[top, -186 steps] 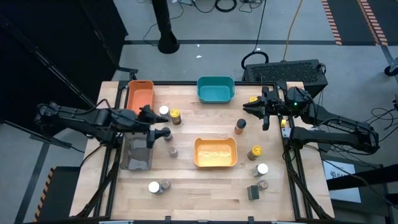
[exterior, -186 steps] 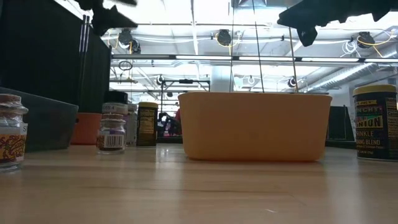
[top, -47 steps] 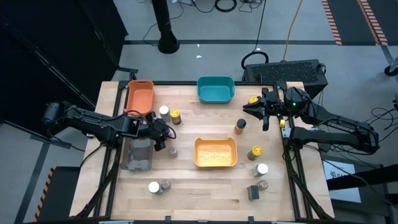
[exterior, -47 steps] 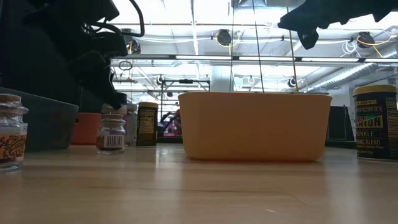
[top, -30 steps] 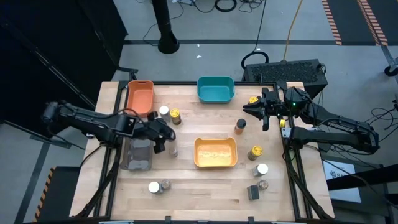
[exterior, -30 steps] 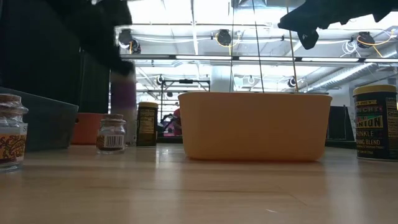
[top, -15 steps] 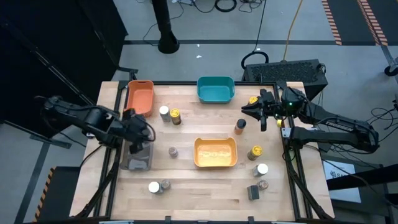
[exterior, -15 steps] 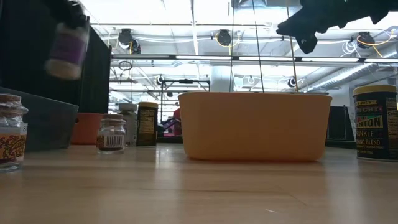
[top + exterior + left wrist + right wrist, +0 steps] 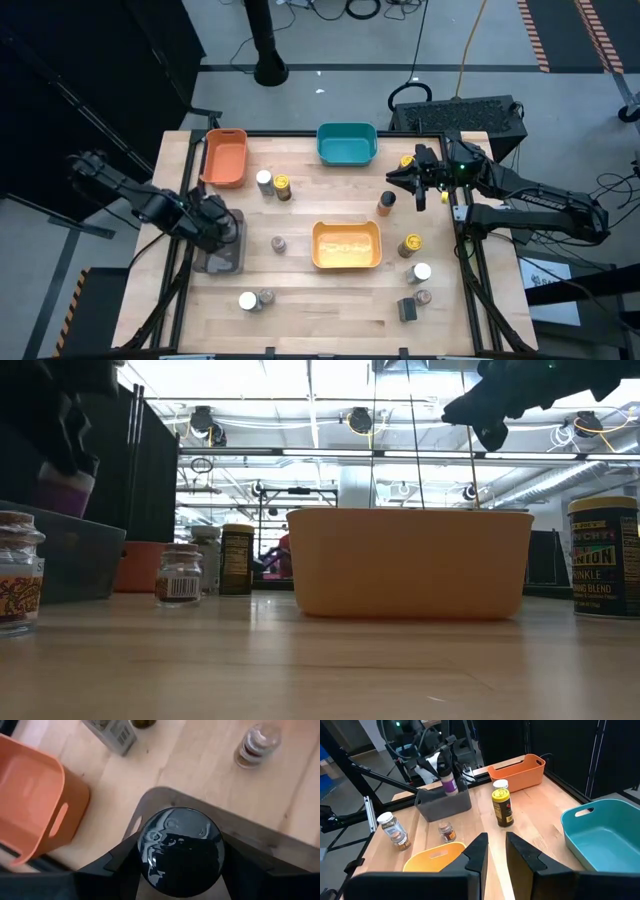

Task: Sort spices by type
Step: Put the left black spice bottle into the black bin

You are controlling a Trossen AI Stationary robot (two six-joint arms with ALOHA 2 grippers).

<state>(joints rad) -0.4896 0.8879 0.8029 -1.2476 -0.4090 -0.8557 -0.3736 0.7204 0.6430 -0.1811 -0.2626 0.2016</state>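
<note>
Left gripper (image 9: 213, 225) at middle left of the high view, over the grey bin (image 9: 222, 262), pinching a black-lidded jar (image 9: 181, 851) between its fingers (image 9: 250, 865); purple label on that jar visible in the right wrist view, jar upright over the bin's rim. Right gripper (image 9: 418, 190) in upper right of the high view, above the table (image 9: 330, 310), fingers pressed nearly together, nothing between them. Other jars on the table: two near the orange bin (image 9: 224, 157), one small jar (image 9: 279, 244) left of the yellow bin (image 9: 346, 246), more at lower left and lower right. Teal bin (image 9: 347, 143) at top centre.
</note>
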